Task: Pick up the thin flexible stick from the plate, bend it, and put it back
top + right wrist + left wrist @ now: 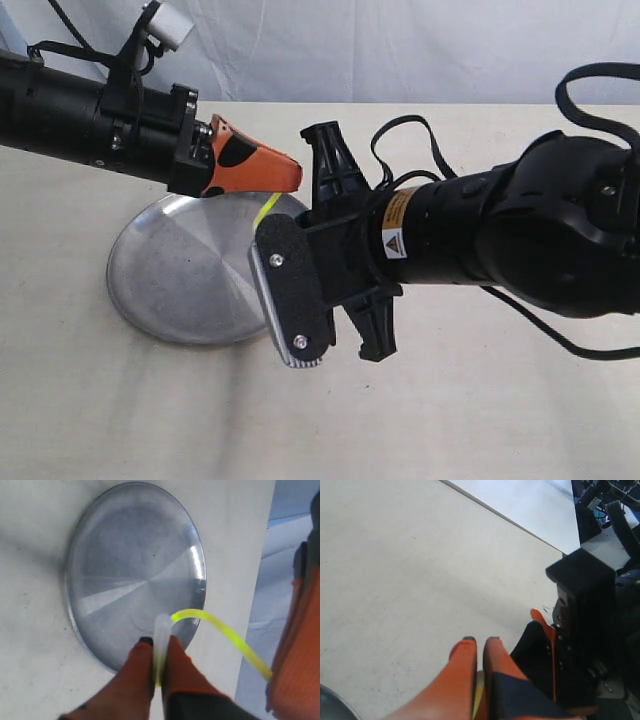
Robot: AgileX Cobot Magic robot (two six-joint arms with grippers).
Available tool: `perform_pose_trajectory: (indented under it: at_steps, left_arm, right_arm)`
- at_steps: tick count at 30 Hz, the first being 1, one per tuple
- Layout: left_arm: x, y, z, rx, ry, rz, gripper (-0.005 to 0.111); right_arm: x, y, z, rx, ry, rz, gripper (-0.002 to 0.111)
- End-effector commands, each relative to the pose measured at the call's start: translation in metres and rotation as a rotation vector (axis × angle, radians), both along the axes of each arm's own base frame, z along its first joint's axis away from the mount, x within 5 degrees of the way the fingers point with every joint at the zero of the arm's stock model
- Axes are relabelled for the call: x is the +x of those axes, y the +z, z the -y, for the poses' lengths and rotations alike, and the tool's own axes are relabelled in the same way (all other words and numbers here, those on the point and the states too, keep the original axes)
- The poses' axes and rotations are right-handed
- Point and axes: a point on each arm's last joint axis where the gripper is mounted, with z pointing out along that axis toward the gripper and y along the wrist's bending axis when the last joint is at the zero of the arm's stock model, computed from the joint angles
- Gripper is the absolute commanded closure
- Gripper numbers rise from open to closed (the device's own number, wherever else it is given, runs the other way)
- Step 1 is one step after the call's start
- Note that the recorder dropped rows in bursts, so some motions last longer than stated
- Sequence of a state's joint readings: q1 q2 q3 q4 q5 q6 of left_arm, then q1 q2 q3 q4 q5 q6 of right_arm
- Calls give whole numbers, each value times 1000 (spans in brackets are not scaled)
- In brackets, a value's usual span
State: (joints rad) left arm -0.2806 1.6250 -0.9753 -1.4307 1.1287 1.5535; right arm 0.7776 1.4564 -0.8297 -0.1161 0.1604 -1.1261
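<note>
The thin flexible stick [220, 630] is a neon yellow-green rod, held in the air and bent into an arc between both grippers. My right gripper [160, 641] is shut on its whitish tip, held high above the table. The stick's other end sits between the orange fingers of my left gripper [479, 641], which is shut on it; a yellow sliver of the stick [478, 695] shows between them. In the exterior view only a short piece of the stick [266, 208] shows between the left gripper [290, 172] and the right gripper [275, 290], over the plate [180, 270].
The plate lies on a pale tabletop [120, 400]. The right arm's bulky black body [520, 230] and its cables reach in over the table's right half. In the left wrist view the right gripper's black housing [582, 630] stands close beside the left fingers.
</note>
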Motion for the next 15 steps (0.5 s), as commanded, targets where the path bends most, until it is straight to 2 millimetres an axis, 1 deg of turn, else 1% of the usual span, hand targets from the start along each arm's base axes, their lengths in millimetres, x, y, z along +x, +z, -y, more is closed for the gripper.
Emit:
perform_pose_trajectory:
  at_steps: [1,5,15]
  left_arm:
    - [-1,0,0,8,-8,-24,107]
    - [1,-6,0,32,8,-52,107]
    - [2,-7,0,34,13,-61,107]
  right_arm:
    - [3,6,-5,43,27,70,109]
    - [4,8,-6,51,42,100,109]
    - [4,10,-7,68,44,116,109]
